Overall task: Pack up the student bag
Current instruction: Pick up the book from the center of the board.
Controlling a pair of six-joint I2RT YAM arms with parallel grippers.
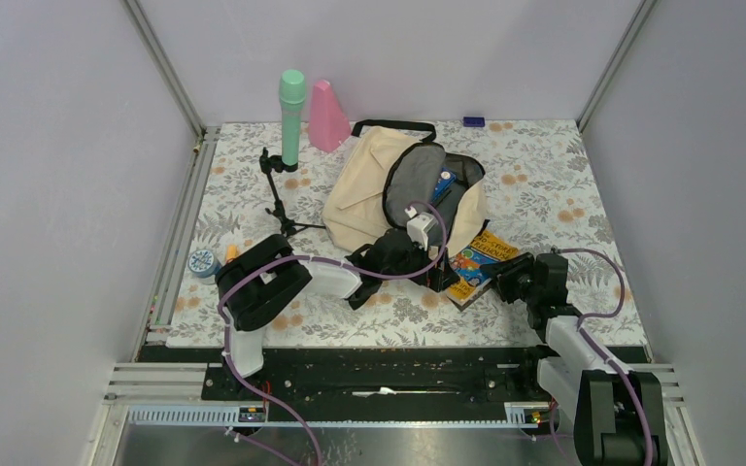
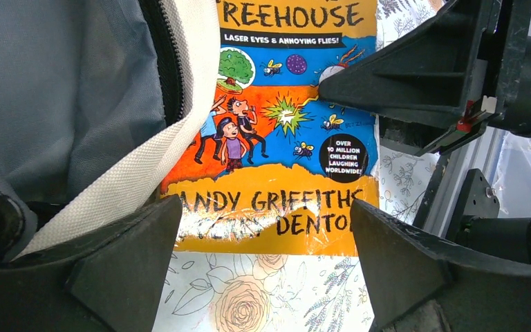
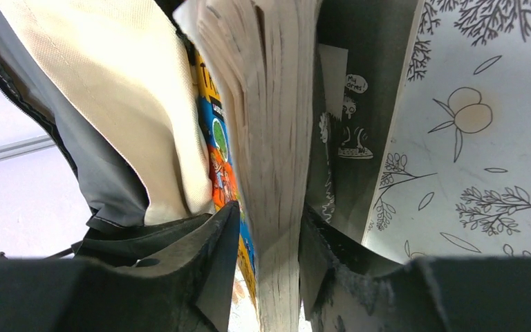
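Note:
The student bag is a cream backpack lying open at the table's middle, with its grey lining showing. A colourful paperback book lies at the bag's mouth, its left edge under the cream rim. My right gripper is shut on the book's page edge and tilts it up on that side; it also shows in the top view. My left gripper is open, its jaws wide apart over the book's lower edge beside the bag's rim.
A green bottle and a pink cone stand at the back left. A small black tripod stands left of the bag. A blue round item lies at the left edge. A blue item lies inside the bag.

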